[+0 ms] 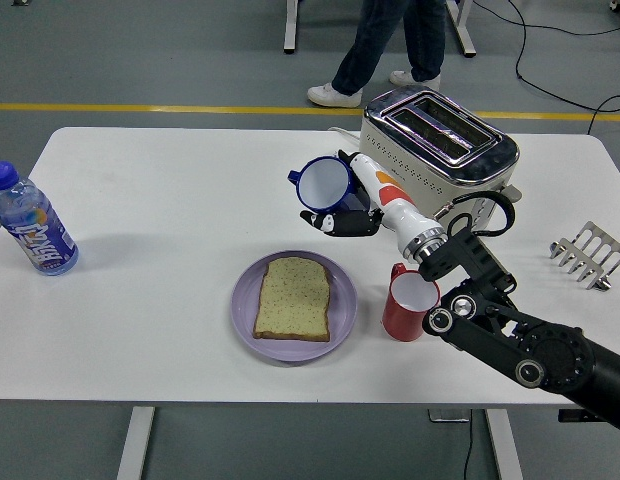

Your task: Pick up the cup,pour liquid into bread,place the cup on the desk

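My right hand (348,212) is shut on a blue cup (323,185) with a white inside. The cup hangs in the air, tipped so its mouth faces left and toward the camera, above and behind the purple plate (246,308). A slice of bread (293,298) lies flat on that plate near the table's front. The cup's handle points left. The black right arm (510,340) comes in from the lower right. No liquid shows in the cup. The left arm is out of view.
A red cup (406,304) stands just right of the plate, under my forearm. A silver toaster (438,150) sits behind the hand. A water bottle (30,232) stands at the far left, a metal toast rack (587,254) at the right edge. A person (385,45) walks past behind the table.
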`<state>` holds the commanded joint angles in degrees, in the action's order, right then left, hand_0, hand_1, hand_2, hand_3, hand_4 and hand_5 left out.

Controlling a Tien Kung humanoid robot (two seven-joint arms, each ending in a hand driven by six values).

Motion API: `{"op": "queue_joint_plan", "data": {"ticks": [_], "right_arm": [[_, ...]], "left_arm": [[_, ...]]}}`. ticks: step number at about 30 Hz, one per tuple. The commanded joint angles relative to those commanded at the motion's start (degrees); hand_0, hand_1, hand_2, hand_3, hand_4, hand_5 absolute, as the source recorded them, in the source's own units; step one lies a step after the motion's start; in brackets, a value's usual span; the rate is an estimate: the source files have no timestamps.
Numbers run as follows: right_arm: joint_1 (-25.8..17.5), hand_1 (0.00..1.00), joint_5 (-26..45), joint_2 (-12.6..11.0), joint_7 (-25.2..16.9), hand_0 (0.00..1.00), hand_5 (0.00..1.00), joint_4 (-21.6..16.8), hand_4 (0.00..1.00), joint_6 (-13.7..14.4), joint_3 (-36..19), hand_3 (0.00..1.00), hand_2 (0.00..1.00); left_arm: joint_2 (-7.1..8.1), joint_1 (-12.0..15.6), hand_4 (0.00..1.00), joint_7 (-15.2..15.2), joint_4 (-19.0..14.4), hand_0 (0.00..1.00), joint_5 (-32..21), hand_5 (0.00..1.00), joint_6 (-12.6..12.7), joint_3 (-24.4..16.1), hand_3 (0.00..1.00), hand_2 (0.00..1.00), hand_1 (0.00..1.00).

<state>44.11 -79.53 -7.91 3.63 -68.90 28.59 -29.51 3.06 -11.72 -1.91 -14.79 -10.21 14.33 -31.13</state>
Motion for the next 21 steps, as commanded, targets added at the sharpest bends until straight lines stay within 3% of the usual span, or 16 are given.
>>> {"op": "queue_joint_plan", "data": {"ticks": [21], "right_arm": [[2.12, 0.407, -16.64, 0.56, -1.49, 0.367, 0.002, 4.81, 0.733, 1.96, 2.91, 0.564, 0.537]], "left_arm": [[0.01, 0.47, 0.396, -0.67, -0.05, 0.69, 2.28, 0.998, 0.22, -1.33, 0.611, 0.773, 0.756]]}}
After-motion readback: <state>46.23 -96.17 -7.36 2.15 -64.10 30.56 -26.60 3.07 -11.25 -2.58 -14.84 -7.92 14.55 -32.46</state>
